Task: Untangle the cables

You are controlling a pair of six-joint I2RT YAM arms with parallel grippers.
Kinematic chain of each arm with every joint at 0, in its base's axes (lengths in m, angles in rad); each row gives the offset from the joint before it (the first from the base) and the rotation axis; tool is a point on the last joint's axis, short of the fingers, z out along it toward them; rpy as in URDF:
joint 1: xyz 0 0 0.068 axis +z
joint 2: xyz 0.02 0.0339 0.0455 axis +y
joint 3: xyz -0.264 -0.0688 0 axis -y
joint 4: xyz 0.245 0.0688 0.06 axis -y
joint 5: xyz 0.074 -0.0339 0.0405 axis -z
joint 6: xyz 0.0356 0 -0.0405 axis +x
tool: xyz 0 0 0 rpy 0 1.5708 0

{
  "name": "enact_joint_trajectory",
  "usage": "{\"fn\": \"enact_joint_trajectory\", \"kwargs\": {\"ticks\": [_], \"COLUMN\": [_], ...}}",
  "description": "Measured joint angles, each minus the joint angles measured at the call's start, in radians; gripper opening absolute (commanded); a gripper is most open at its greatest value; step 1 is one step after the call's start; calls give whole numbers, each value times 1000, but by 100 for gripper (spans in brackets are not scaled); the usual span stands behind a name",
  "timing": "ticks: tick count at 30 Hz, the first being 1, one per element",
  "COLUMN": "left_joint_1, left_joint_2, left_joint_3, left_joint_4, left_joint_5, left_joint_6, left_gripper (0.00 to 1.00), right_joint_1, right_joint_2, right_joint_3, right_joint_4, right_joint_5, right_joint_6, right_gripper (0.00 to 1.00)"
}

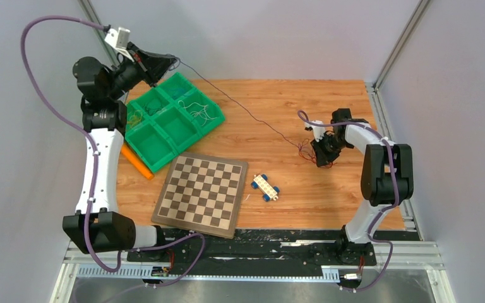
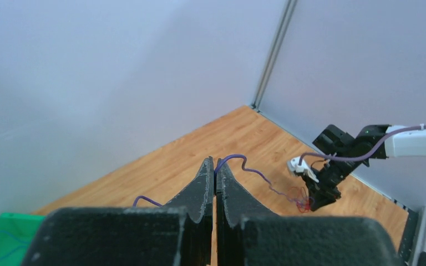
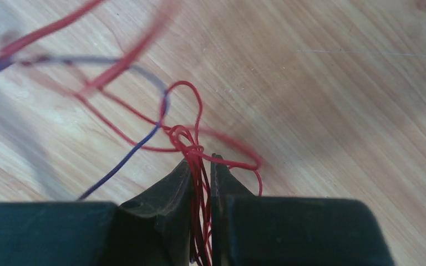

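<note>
A thin purple cable [image 1: 240, 106] runs taut across the table from my left gripper [image 1: 172, 61], raised high above the green tray, to my right gripper [image 1: 324, 161]. My left gripper [image 2: 215, 164] is shut on the purple cable [image 2: 255, 172], which loops out at its tips. My right gripper [image 3: 201, 160] is shut on a knotted bunch of red cables [image 3: 191, 145] just above the wood. The purple cable [image 3: 127, 155] passes through the red loops. The red clump [image 1: 304, 150] shows beside the right gripper.
A green compartment tray [image 1: 155, 151] holds loose thin cables at the back left. An orange strip [image 1: 137, 163] lies by its near side. A chessboard [image 1: 202, 192] and a small white toy car with blue wheels [image 1: 265, 187] lie in the near middle.
</note>
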Motion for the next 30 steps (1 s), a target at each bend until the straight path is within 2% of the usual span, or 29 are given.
{"fn": "enact_joint_trajectory", "kwargs": {"ticks": [8,15,24,30], "left_joint_1": [78,131,248,329], "left_joint_2": [3,43,128,180], "left_joint_3": [138,312,543,647], "left_joint_4": [-16,-39,-127,-140], "left_joint_5": [15,13,-68,-114], "left_joint_6": [-61,-105,-114,-135], "left_gripper": [0,0,0,0], "right_joint_1": [-11,-34,-54,-93], "right_joint_2": [43,43,42,42], "right_joint_3": [-18,-20,-28,-28], "right_joint_4": [28,33,44,44], "right_joint_5": [53,54,37,37], "right_joint_6": [-20,-20,-21,-27], "right_gripper": [16,14,14,6]}}
